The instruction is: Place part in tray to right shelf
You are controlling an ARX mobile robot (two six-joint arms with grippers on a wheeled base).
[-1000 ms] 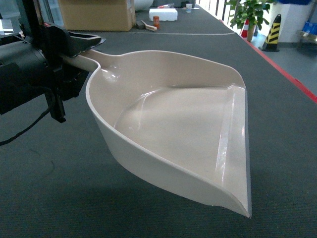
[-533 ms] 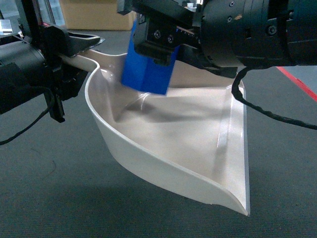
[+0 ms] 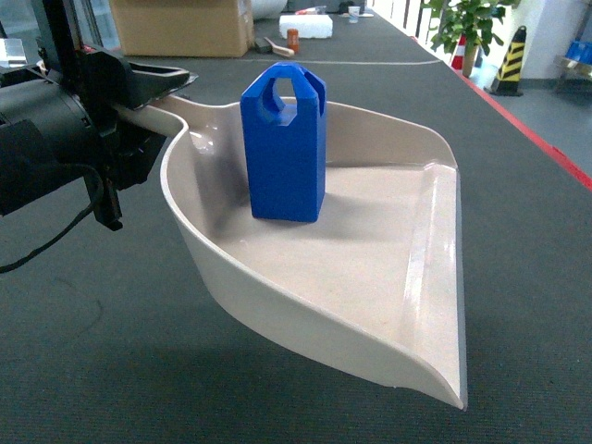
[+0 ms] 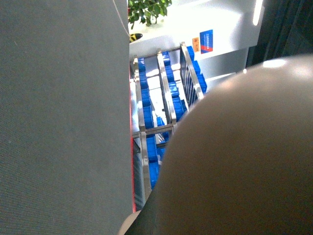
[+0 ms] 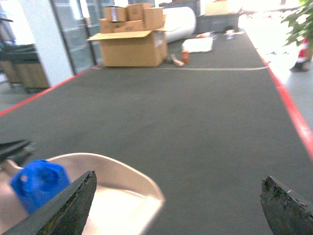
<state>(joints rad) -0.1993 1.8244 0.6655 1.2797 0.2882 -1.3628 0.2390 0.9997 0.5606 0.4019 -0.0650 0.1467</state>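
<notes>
Blue boxy part (image 3: 284,148) stands upright in smooth beige tray (image 3: 370,319).

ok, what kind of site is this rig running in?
Probably a warehouse or factory floor: steel racks loaded with blue crates, stacked cardboard boxes on a long dark table top with red edge lines, and a striped safety post.

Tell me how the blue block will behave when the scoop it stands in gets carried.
The part stands upright and unheld on the tray, tall over a small base, so it probably tips if the tray tilts. The tray floor looks glossy, so it may also slide toward the open lip.
</notes>
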